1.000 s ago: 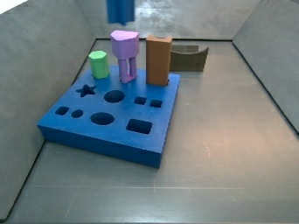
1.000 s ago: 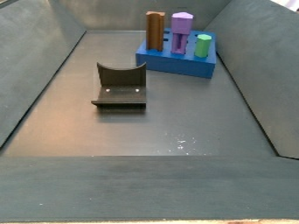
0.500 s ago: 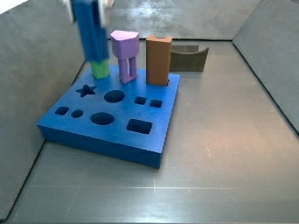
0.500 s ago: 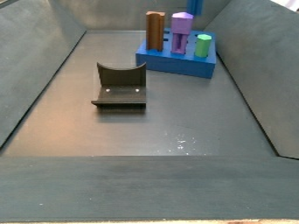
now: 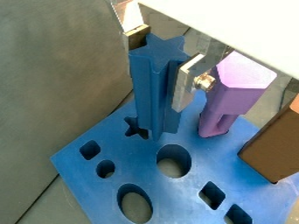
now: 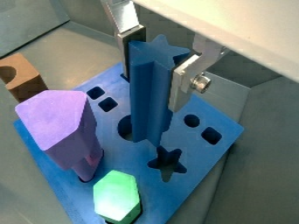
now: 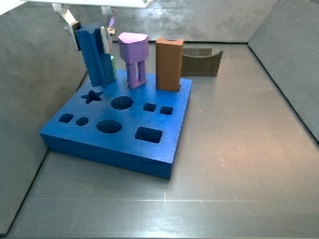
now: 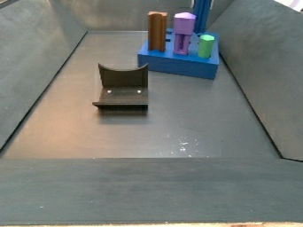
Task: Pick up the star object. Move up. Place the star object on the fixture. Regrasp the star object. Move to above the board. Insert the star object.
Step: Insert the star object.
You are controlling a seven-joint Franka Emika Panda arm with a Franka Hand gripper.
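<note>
The two-finger gripper clamps the upper end of the slim dark-blue star-section peg, one silver finger plate on each side. The peg hangs upright above the thick blue rectangular board, its lower end close over the star-shaped hole; whether it has entered cannot be told. A purple peg, a green peg and an orange-brown rectangular peg stand in the board. The dark notched fixture sits apart on the floor.
</note>
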